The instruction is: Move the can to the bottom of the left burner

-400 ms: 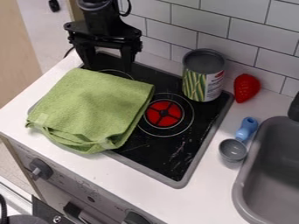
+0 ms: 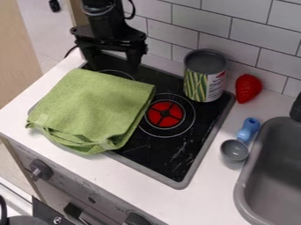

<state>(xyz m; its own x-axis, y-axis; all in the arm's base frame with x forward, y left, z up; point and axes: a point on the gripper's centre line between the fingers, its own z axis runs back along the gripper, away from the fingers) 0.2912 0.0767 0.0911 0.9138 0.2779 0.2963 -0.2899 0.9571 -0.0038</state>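
Overhead, at the upper left of the camera view, my claw (image 2: 113, 67) points down at the back left part of the black stovetop (image 2: 182, 151), its two fingers spread wide apart. Just below them in the view, a folded green cloth (image 2: 97, 107) covers much of the stove's left side and spills over the front left edge onto the white counter (image 2: 147, 186). Part of a thin burner ring (image 2: 120, 73) shows behind the cloth. To the right of my claw, well apart from it, the can (image 2: 204, 81) with striped green and yellow label art stands upright on the stovetop's back right corner, just behind the burner with the red centre (image 2: 165, 114). Beside the can, on the counter near the tiled wall (image 2: 244, 28), sits a red toy strawberry (image 2: 248, 88). Farther forward, a grey scoop with a blue handle (image 2: 234, 150) lies between the stovetop and the grey sink (image 2: 248, 176).
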